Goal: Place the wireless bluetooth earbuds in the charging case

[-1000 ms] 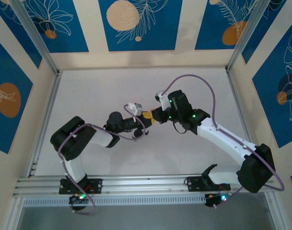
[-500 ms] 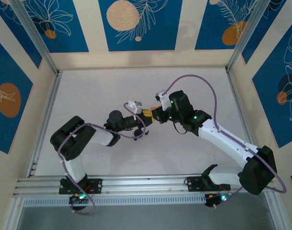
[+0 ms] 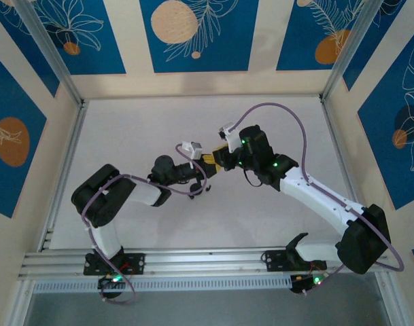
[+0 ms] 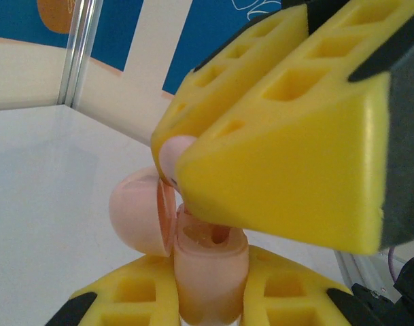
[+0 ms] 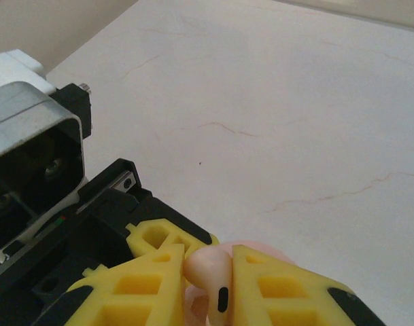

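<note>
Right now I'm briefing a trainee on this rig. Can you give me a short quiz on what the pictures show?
1. Multiple choice: what does the right gripper pinch?
A) a black bud
B) a pink bud
C) a cable
2. True or false: the lid of the case is shut.
3. Fill in: the case is held by the ___ gripper.

Key
1. B
2. False, the lid stands open.
3. Left: the left gripper clamps it from both sides.
</note>
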You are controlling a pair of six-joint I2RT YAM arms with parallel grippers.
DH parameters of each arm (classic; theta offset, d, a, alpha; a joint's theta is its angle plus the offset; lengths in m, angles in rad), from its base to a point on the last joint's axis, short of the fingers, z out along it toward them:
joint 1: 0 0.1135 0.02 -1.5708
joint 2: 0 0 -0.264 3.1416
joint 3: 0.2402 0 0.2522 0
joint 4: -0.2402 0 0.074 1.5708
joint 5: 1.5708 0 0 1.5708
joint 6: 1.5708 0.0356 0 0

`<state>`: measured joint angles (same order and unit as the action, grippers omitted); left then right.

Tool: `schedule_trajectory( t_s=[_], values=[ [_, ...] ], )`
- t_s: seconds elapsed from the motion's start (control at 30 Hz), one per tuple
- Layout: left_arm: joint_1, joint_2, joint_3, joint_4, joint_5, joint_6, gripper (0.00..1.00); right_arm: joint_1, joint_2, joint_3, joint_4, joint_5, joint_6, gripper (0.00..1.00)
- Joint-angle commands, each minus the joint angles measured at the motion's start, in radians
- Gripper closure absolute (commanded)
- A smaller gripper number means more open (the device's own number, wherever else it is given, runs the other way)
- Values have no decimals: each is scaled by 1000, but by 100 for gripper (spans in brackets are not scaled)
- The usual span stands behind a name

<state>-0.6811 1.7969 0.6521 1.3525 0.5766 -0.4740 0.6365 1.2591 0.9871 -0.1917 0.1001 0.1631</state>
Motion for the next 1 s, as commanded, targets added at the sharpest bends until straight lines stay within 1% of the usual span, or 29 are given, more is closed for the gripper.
schedule_trajectory(
  t_s=[0.0,0.73,0.97],
  values=[
    [2,-22,20,54,31,-18,90,-12,3,19,33,18,-17,79],
    [14,-51,49,55,1,-109,89,-6,-15,-57,9,5,4,79],
    [24,-66,39,55,-15,-108,88,2,-31,-71,-17,-1,6,79]
  ],
)
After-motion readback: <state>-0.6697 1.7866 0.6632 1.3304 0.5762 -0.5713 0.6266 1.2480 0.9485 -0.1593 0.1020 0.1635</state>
